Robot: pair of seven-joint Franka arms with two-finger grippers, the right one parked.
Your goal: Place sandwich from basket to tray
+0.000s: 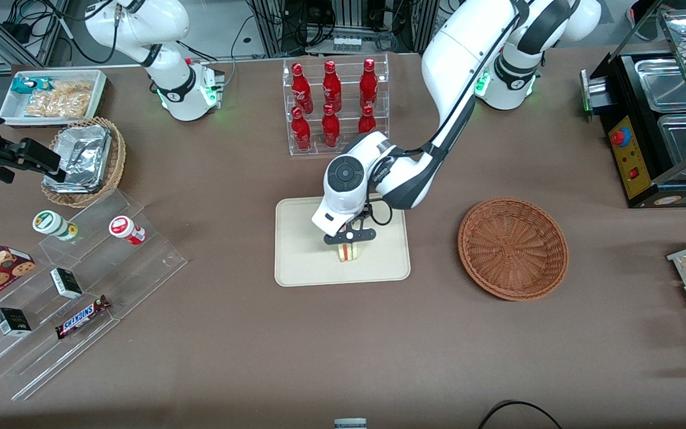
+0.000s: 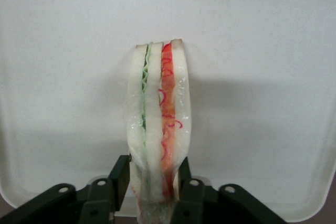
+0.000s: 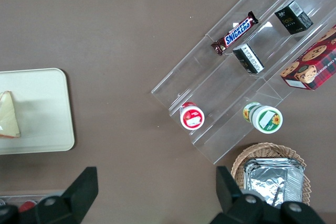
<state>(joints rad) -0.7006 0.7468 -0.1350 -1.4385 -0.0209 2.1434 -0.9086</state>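
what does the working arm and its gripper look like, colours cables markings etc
The left arm is glossy white with dark grey joint bands, and a green light glows at its base. Its wrist carries a round dark grey cap with button markings. A thin black cable loops beside the wrist. The gripper, over the tray, is black; its body shows small screw holes, and the jaws are flat black pads.

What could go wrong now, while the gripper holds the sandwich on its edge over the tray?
1. The gripper clamps the sandwich upright, on its thin edge; once released it may topple flat, possibly with its layers splitting.
2. The fingers press into the soft bread, so it could stick or get dragged when they open.
3. The sandwich sits near the middle of the tray; a fall would likely stay on the tray.
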